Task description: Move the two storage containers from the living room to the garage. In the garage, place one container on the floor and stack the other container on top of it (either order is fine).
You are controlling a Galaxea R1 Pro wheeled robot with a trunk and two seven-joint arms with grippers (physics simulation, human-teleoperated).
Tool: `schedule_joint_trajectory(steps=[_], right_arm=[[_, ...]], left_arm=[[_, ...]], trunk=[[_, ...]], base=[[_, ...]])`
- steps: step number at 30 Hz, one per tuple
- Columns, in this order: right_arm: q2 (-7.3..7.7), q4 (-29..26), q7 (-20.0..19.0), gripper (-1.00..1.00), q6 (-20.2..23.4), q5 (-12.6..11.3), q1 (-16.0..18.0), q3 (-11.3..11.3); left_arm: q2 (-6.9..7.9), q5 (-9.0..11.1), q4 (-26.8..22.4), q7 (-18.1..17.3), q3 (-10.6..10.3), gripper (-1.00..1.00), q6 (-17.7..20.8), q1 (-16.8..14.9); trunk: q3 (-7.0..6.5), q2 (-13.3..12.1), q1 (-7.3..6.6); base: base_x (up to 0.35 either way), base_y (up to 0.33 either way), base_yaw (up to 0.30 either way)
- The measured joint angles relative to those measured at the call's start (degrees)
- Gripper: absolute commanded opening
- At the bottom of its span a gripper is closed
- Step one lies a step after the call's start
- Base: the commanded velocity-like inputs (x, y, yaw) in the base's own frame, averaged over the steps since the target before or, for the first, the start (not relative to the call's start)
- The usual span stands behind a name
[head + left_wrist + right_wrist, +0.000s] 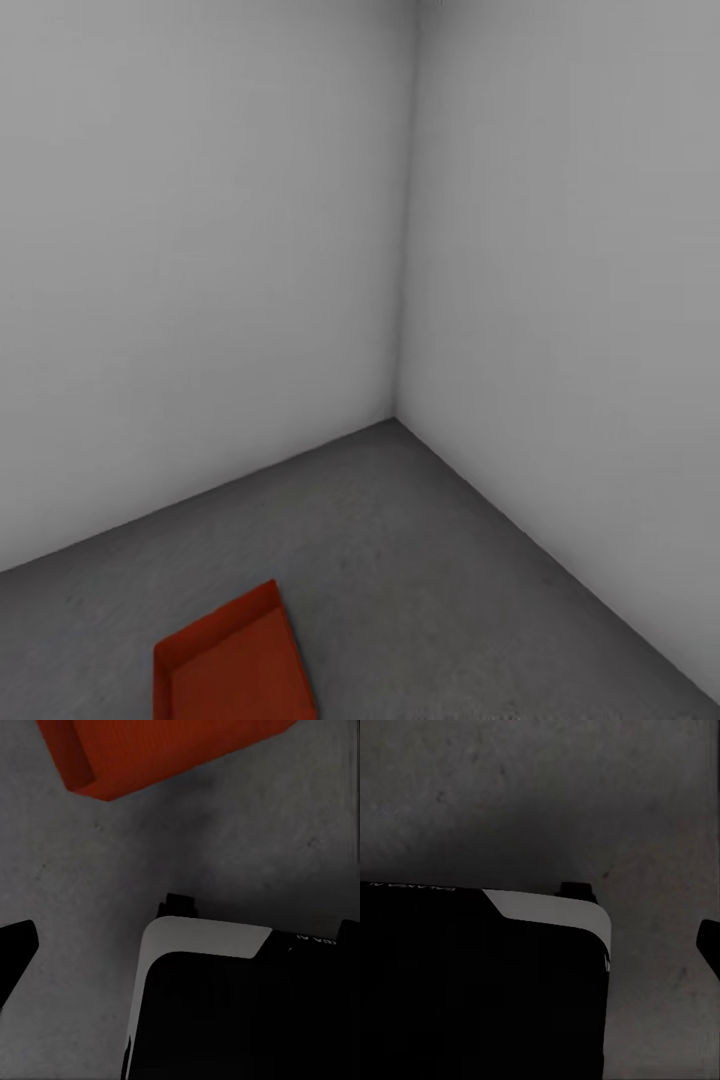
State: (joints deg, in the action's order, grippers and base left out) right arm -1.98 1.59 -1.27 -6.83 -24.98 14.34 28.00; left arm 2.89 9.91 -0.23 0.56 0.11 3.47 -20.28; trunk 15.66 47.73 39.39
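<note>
One orange-red storage container (235, 665) lies open side up on the dark grey concrete floor (420, 560) of the garage, at the lower left of the head view. Its outer wall (150, 750) also appears in the left wrist view, over the same floor. A single dark fingertip (15, 952) of my left gripper shows at that picture's edge, apart from the container, with nothing against it. In the right wrist view one dark fingertip (711, 945) hangs above bare concrete (547, 795).
Two plain white-grey walls meet in a corner (400, 300) straight ahead, beyond the container. My own black and white base (225, 1005) takes up much of both wrist views (472, 982). Open concrete stretches to the right of the container.
</note>
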Motion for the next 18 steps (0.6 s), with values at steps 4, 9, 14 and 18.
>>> schedule_joint_trajectory(steps=[4,9,14,18], right_arm=[[0.0,0.0,0.0,1.0,0.0,0.0,0.0,0.0],[0.0,0.0,0.0,1.0,0.0,0.0,0.0,0.0],[0.0,0.0,0.0,1.0,0.0,0.0,0.0,0.0],[0.0,0.0,-0.04,1.0,0.0,0.0,0.0,0.0]], left_arm=[[0.0,0.01,0.0,0.0,0.0,1.0,0.0,0.0],[0.0,0.01,0.0,0.0,0.0,1.0,0.0,0.0],[0.0,0.01,0.0,0.0,0.0,1.0,0.0,0.0],[0.0,0.01,0.0,0.0,0.0,1.0,0.0,0.0]], trunk=[[0.0,0.0,0.0],[0.0,0.0,0.0],[0.0,0.0,0.0],[0.0,0.0,0.0]], base=[[0.0,0.0,-0.253],[0.0,0.0,-0.253],[0.0,0.0,-0.253],[0.0,0.0,-0.255]])
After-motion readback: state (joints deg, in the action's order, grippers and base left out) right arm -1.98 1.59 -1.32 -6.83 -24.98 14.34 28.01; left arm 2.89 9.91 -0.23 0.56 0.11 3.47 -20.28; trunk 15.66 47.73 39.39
